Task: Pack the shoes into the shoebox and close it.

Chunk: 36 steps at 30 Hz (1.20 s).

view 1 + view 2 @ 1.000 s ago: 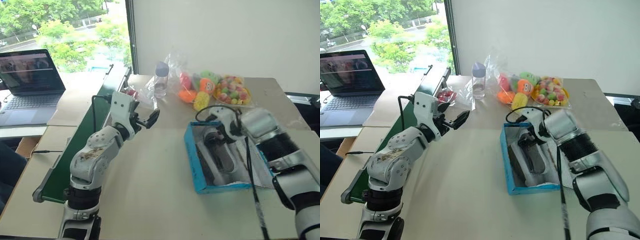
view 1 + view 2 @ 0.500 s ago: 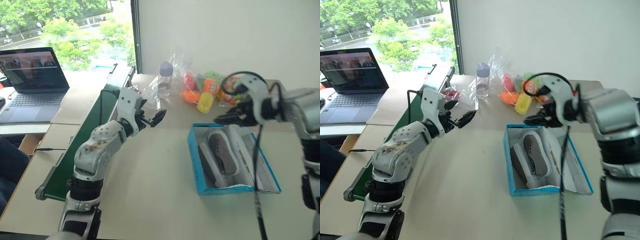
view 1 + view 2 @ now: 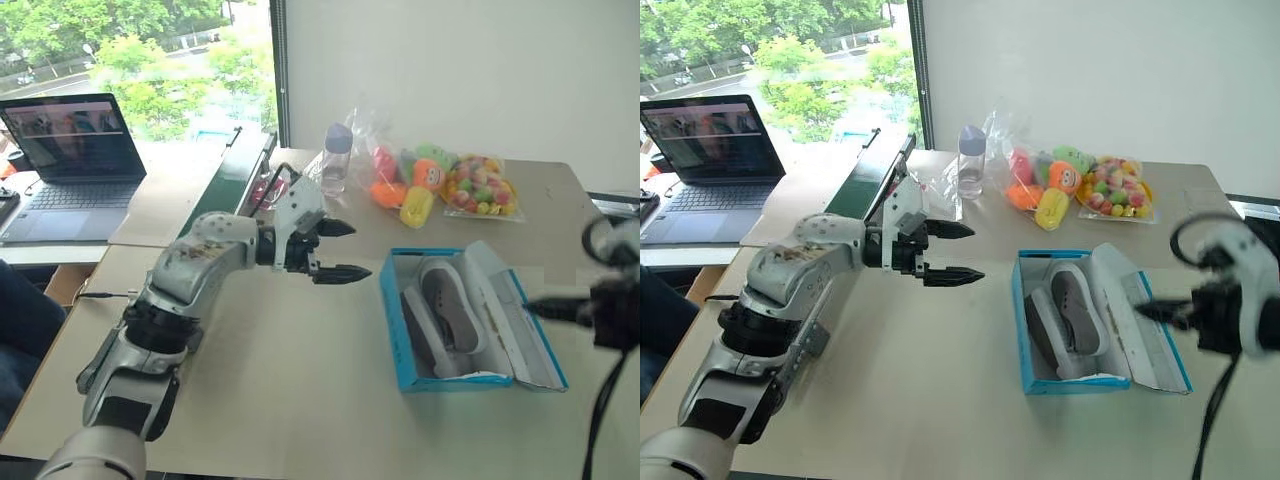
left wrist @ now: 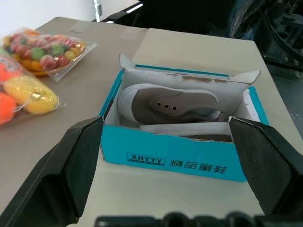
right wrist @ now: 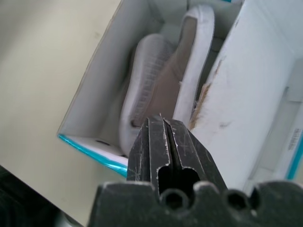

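Since the earlier frames the right gripper (image 3: 1155, 311) has been pulled out of the shoebox (image 3: 1021, 330) and is now held off the box's right side, past the opened lid (image 3: 1145, 335), fingers pressed together with nothing between them. Over the same interval the left gripper (image 3: 955, 252) has been swung round toward the box; it is now pointed at the box's left wall from a short gap away, fingers spread wide and empty, above the table (image 3: 910, 390).

Shoebox: sat open on the table, turquoise outside, white inside, lid laid back flat to the right of the box body. Both shoes (image 3: 1065, 315) are seen inside the box, side by side, one tilted up on its edge against the other, pale soles and grey uppers visible. From the left wrist view the box's printed long wall (image 4: 173, 163) is faced, with a shoe (image 4: 165, 101) lying behind it.

Bag of colourful toys (image 3: 1080, 185) and a clear bottle (image 3: 971, 160) are placed behind the box, well apart from it. Laptop (image 3: 710, 150) is seen far left of the box on another surface.
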Motion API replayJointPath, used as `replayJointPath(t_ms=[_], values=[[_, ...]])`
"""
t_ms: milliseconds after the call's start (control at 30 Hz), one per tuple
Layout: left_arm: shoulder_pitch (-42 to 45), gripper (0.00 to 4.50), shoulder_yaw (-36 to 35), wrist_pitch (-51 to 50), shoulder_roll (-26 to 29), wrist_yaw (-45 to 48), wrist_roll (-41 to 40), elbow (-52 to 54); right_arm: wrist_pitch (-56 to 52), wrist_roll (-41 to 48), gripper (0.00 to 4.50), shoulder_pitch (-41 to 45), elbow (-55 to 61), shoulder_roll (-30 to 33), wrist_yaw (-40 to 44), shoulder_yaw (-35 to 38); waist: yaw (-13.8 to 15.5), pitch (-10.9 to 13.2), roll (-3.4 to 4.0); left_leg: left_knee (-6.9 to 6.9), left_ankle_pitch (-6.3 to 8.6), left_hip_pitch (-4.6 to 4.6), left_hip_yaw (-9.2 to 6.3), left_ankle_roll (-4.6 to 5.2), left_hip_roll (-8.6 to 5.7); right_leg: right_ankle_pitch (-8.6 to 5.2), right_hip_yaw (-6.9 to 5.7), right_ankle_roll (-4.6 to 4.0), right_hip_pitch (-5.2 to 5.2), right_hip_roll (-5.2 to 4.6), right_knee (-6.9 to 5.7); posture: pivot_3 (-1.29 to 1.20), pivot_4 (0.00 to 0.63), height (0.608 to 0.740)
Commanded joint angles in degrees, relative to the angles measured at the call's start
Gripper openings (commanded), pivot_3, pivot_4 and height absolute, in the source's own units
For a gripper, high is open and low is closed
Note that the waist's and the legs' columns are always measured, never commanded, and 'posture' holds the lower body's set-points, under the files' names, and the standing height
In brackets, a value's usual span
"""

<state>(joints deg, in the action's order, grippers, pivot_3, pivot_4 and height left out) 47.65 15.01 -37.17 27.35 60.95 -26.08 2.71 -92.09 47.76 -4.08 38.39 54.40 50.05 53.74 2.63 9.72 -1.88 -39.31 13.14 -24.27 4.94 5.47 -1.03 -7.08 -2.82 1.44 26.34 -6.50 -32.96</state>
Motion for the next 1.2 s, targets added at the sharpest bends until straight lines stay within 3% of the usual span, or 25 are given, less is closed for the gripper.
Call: replayJointPath(t_ms=[33, 167, 433, 767, 1033, 1200], values=[[2.08, 4.5, 0.91, 3.24, -1.16, 2.6, 1.3, -1.88, -0.41, 2.78, 0.09, -10.2, 4.64, -8.06, -3.31, 9.47, -0.14, -0.01, 0.02, -0.01, 0.0, 0.03, -0.05, 0.0, 0.0, -0.01, -0.04, 0.02, -0.07, 0.0, 0.01, 0.0, 0.15, 0.74], [1.59, 4.5, 1.17, 3.33, -1.18, 4.02, 1.66, -1.75, -0.27, 5.36, 0.09, -15.42, 2.36, -17.2, -4.15, 14.02, -0.83, -0.05, 0.1, -0.16, 0.23, 0.08, 0.01, -0.35, 0.03, -0.16, 0.14, -0.24, -0.08, -0.01, -0.07, 0.0, 0.15, 0.74], [0.53, 4.5, 0.62, 1.67, 0.28, 4.34, 1.85, 1.31, 7.38, 3.33, 0.09, -20.35, -3.66, -28.91, -8.9, 7.11, -1.75, -0.23, 0.43, -0.29, 0.3, 0.08, 0.01, -0.42, 0.11, -0.17, 0.22, -0.25, -0.09, 0.0, -0.08, 0.0, 0.15, 0.74], [1.13, 4.5, -0.33, -1.65, 2.92, 4.21, 1.33, 4.51, 24.87, -4.43, 0.09, -16.07, -18.73, -33.69, -15.18, -6.09, -2.09, -0.25, 0.68, -0.24, 0.31, 0.06, 0.01, -0.44, 0.08, -0.18, 0.26, -0.26, -0.01, 0.02, -0.09, 0.0, 0.15, 0.74], [1.72, 4.5, -1.39, -2.99, 5.43, 3.71, 1.43, 5.87, 39.91, -9.85, 0.09, -11.93, -33.62, -36.23, -15.25, -14.03, -1.95, -0.24, 0.82, -0.24, 0.31, 0.05, -0.01, -0.43, 0.05, -0.18, 0.25, -0.27, -0.01, 0.04, -0.11, 0.0, 0.15, 0.74], [2.53, 4.5, -1.44, -3.35, 5.68, 3.58, 1.6, 6.16, 53.88, -9.91, 0.09, -6.49, -42.9, -38.44, -15.64, -11.74, -2.73, -0.4, 0.14, -0.29, 0.32, 0.09, 0.0, -0.42, 0.15, -0.18, 0.27, -0.25, -0.2, 0.13, 0.21, 0.0, 0.15, 0.74]])
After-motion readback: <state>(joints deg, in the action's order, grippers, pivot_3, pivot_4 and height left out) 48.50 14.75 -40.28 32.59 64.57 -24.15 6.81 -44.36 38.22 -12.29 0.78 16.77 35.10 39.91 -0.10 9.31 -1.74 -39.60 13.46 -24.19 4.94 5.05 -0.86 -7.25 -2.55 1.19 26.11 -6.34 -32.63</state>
